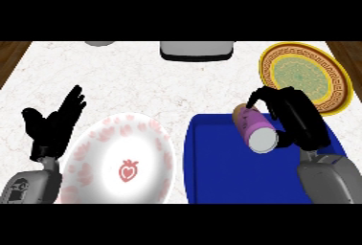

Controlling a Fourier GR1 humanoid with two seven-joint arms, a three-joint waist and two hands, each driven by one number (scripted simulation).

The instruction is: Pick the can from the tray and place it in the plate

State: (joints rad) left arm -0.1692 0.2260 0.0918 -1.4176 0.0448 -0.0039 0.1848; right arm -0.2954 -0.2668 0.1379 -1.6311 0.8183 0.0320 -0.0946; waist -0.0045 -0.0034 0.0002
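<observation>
A purple can (254,128) with a silver end lies tilted over the blue tray (226,177), near the tray's far right part. My right hand (297,117) curls round the can from the right, its fingers over the can's far end. A white plate (120,162) with pink spots and a red strawberry mark sits left of the tray. My left hand (53,125) rests open at the left of the white plate, fingers pointing up.
A yellow patterned plate (305,76) lies at the far right, behind my right hand. A grey and black appliance (197,50) stands at the counter's far edge, with a grey object (100,43) to its left. Wooden floor shows past both far corners.
</observation>
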